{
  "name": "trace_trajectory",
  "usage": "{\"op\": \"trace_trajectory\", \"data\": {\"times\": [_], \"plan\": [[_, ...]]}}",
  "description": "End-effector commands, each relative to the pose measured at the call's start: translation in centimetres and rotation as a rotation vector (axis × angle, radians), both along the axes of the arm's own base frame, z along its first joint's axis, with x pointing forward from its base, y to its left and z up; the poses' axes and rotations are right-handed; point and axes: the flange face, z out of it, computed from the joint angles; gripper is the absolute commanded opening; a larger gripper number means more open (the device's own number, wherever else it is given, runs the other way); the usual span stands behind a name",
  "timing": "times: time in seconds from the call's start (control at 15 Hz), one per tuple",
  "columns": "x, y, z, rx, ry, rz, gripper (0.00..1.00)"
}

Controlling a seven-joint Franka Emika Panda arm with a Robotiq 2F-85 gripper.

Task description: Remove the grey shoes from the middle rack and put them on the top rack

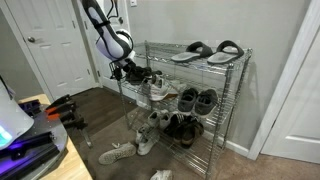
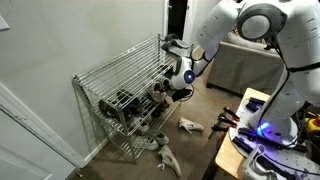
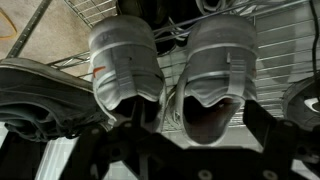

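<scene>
Gripper is open: in the wrist view its dark, blurred fingers stand wide apart at the bottom edge, tips in view. The heel of one grey shoe sits between them; I cannot tell whether they touch it. The grey shoes lie side by side on the middle rack, toes pointing away from the camera. Another shoe to their left is partly cut off, and there is a dark rounded shape at the right edge that is too cropped to name.

In an exterior view the gripper is at the left end of the middle tier, and much of the grey shoes shows just right of it. Dark shoes sit further right on the same tier. The top rack holds two sandals. There are loose shoes on the floor nearby.

In an exterior view the gripper is hard to make out against the rack; the arm runs out of frame.
</scene>
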Motion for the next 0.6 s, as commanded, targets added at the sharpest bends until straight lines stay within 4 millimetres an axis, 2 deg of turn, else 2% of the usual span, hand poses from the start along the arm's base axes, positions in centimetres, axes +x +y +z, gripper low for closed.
{"op": "trace_trajectory", "data": {"times": [0.0, 0.53], "plan": [[0.4, -0.9, -0.2, -0.002, -0.033, -0.029, 1.00], [1.6, -5.6, -0.7, 0.075, -0.002, -0.125, 1.00]]}}
